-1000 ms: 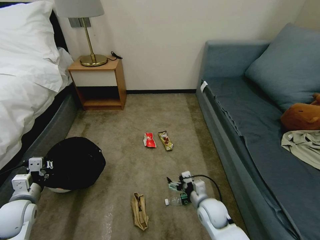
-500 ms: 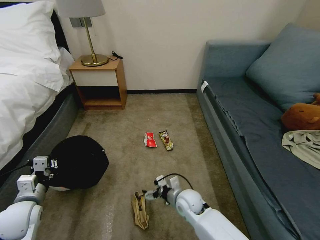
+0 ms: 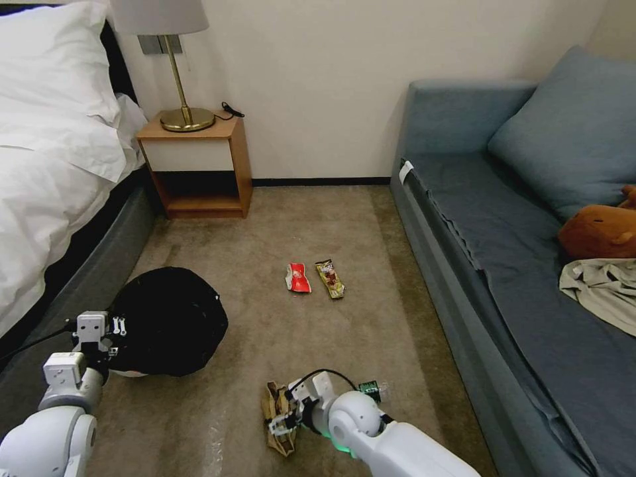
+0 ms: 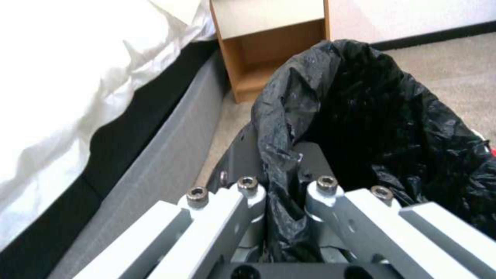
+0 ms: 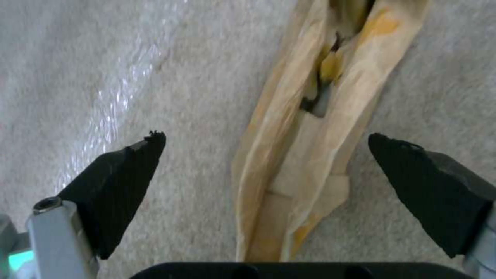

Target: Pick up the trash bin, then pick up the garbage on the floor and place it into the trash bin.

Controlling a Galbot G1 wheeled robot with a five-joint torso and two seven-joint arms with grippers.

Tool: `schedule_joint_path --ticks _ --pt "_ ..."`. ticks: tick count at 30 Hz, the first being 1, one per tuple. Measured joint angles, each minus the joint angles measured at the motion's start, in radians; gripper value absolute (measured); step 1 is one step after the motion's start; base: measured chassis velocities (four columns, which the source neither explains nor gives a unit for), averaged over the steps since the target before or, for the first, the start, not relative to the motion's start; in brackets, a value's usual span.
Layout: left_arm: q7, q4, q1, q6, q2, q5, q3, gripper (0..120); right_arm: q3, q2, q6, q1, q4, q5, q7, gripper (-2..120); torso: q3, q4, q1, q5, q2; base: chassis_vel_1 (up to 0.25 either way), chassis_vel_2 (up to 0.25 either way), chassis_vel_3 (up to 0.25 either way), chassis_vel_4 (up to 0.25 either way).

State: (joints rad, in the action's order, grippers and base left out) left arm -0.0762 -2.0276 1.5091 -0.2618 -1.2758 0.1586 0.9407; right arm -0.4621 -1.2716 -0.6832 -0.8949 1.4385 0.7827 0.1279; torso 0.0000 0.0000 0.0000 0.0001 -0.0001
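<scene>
Judging by what you can see, the bin [image 3: 169, 321] is already in hand: the left claw [image 4: 284, 193] is closed on its rim, pinching a fold of the black bag [image 4: 372, 116], and holds it low beside the bed [image 3: 53, 165]. Whether anything lies inside the bag you cannot tell; its inside is dark.

Of the litter, three pieces are plainly on the carpet [image 3: 371, 265]: the tan scrap [image 3: 277, 416] near you, and farther off the red wrapper [image 3: 297, 277] and the brown wrapper [image 3: 330, 279] side by side, well apart from either claw. A bit of green label [image 3: 370, 390] peeks out just behind the right arm, which looks like the bottle, mostly hidden. So reckon most of the picking is left.

The scrap is your piece now. In the right wrist view it lies lengthwise on the carpet, running between the two black fingertips [image 5: 129, 174] of the right claw [image 5: 266, 166], nearer the middle than either tip and touching neither. That claw is spread wide and has hold of nothing; it hangs close over the scrap, straddling it.
</scene>
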Motion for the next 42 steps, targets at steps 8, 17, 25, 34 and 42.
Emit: schedule_joint_path --ticks 8,17,25,34,42 --pt "0.000 -0.013 -0.004 0.003 -0.011 0.000 -0.005 4 -0.046 -0.014 0.024 0.034 -0.045 0.010 0.008 100 0.000 0.0000 0.000 -0.0001 0.000 0.000 0.000 0.000 0.000" --pt "-0.001 -0.017 -0.004 0.004 -0.022 -0.007 -0.006 4 -0.086 -0.027 0.047 0.043 -0.088 -0.041 0.002 100 0.000 -0.0001 0.000 -0.0001 0.000 0.000 0.000 0.000 0.000" --pt "-0.002 -0.016 0.005 0.012 -0.028 -0.007 0.006 4 -0.090 -0.030 0.051 0.052 -0.116 -0.063 -0.010 95 0.000 0.0000 0.000 -0.0001 0.000 0.000 0.000 0.000 0.000" --pt "-0.002 -0.009 0.002 0.013 -0.048 -0.013 0.002 4 -0.096 -0.042 0.057 0.056 -0.140 -0.072 -0.032 64 0.000 0.0000 0.000 -0.0001 0.000 0.000 0.000 0.000 0.000" --pt "-0.006 -0.017 -0.001 0.013 -0.087 -0.028 -0.008 4 -0.096 -0.042 0.069 0.060 -0.139 -0.080 -0.047 34 0.000 -0.0001 0.000 -0.0001 0.000 0.000 0.000 0.000 0.000"
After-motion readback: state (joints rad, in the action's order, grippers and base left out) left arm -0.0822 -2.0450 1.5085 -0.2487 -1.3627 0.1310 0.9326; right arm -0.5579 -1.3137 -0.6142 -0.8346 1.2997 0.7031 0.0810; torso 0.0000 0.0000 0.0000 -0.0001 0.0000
